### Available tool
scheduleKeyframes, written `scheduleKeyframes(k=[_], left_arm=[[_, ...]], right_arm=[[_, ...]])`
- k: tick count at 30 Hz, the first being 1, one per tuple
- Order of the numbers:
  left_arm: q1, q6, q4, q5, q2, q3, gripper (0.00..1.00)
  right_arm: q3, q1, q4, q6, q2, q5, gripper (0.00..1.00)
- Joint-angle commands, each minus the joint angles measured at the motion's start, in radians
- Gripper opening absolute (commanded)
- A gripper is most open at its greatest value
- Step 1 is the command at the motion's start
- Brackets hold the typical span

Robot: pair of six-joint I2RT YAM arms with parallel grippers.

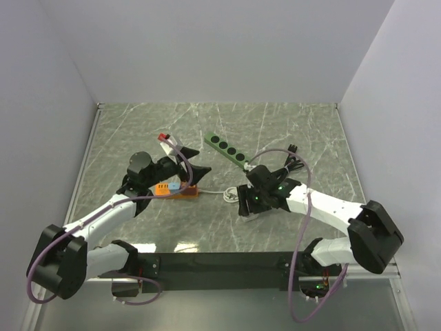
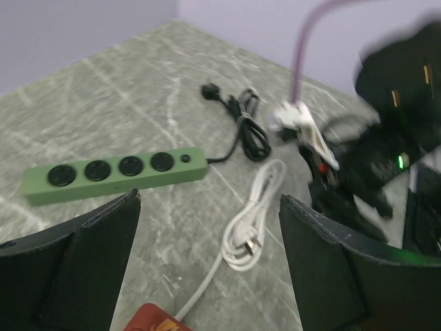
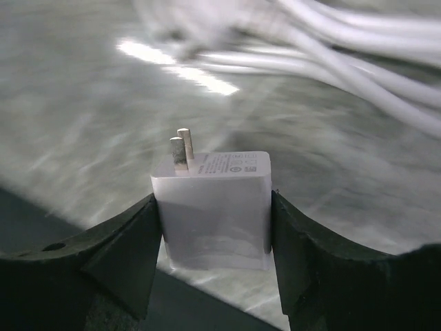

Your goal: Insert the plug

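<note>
right end effector clenched on the white plug, its two prongs pointing away from the wrist, close to the loose white cable on the marble worktop. left end effector hangs released, jaws spread and empty, above an orange block, facing the green power strip. the strip lies well apart from the plug, toward the far middle of the worktop.

you likely have the carry and alignment ahead of you. hold the clamp firm so the smooth plug does not twist. bring it over one of the sockets and turn the wrist until the prongs stand square to the strip's face before you press. the strip looks light and may slide, so consider pinning it with the free left arm. mind the white cable dragging across your path.
</note>
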Motion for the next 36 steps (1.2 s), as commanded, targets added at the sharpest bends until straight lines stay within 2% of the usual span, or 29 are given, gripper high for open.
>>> scheduleKeyframes(k=[1, 5, 7, 8, 11, 16, 18, 23, 36], left_arm=[[-0.025, 0.112, -0.015, 0.190, -0.042, 0.018, 0.88], [-0.077, 0.188, -0.101, 0.304, -0.067, 0.025, 0.87], [-0.117, 0.252, -0.155, 0.338, -0.096, 0.024, 0.88], [-0.141, 0.273, -0.178, 0.355, -0.122, 0.022, 0.88], [-0.159, 0.333, -0.235, 0.401, -0.177, 0.015, 0.88], [-0.174, 0.428, -0.331, 0.545, -0.209, 0.031, 0.89], [-0.215, 0.498, -0.391, 0.557, -0.211, 0.054, 0.89], [-0.326, 0.554, -0.483, 0.491, -0.188, 0.093, 0.90], [-0.494, 0.575, -0.488, 0.415, -0.039, 0.179, 0.86]], right_arm=[[0.135, -0.009, -0.042, -0.130, -0.088, -0.265, 0.00], [0.166, -0.007, -0.077, -0.186, -0.143, -0.503, 0.00], [0.179, -0.013, -0.096, -0.201, -0.169, -0.566, 0.00], [0.178, -0.022, -0.094, -0.207, -0.180, -0.646, 0.00], [0.181, -0.044, -0.105, -0.226, -0.218, -0.776, 0.00], [0.189, -0.059, -0.105, -0.230, -0.246, -0.927, 0.00], [0.186, -0.058, -0.070, -0.206, -0.241, -0.988, 0.00], [0.204, -0.058, -0.051, -0.204, -0.188, -1.034, 0.00], [0.196, -0.058, 0.032, -0.154, -0.154, -1.100, 0.00]])
